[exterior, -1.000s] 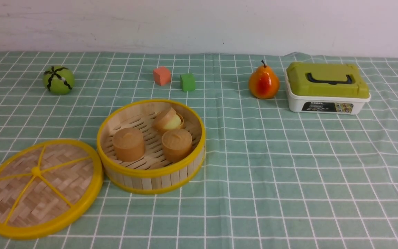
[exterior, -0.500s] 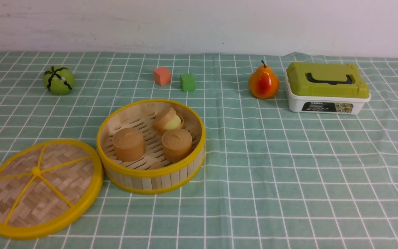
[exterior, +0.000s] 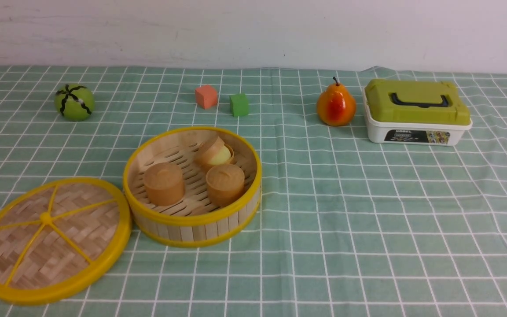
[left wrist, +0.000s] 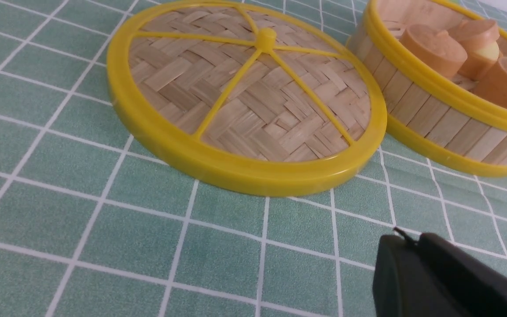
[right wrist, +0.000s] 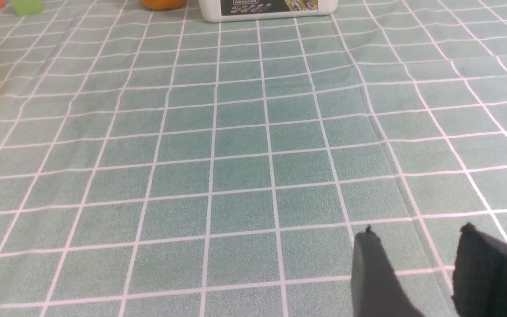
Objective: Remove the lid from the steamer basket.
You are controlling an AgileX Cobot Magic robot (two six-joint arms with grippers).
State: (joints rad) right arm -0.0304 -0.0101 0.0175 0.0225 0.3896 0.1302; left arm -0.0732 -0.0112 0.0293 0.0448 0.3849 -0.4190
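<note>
The lid (exterior: pixel 51 240), a woven bamboo disc with a yellow rim and spokes, lies flat on the cloth at the front left, its edge touching the steamer basket (exterior: pixel 192 222). The basket stands uncovered with three brown round buns (exterior: pixel 163 183) inside. Both also show in the left wrist view: the lid (left wrist: pixel 244 101) and the basket (left wrist: pixel 438 119). My left gripper (left wrist: pixel 405 242) is shut and empty, just above the cloth, short of the lid's rim. My right gripper (right wrist: pixel 416 235) is open and empty over bare cloth. Neither gripper shows in the front view.
A green melon-like ball (exterior: pixel 74 102) sits at the back left. An orange cube (exterior: pixel 206 96) and a green cube (exterior: pixel 239 105) sit at the back middle. A pear (exterior: pixel 336 105) and a white box with an olive-green lid (exterior: pixel 416 112) stand at the back right.
</note>
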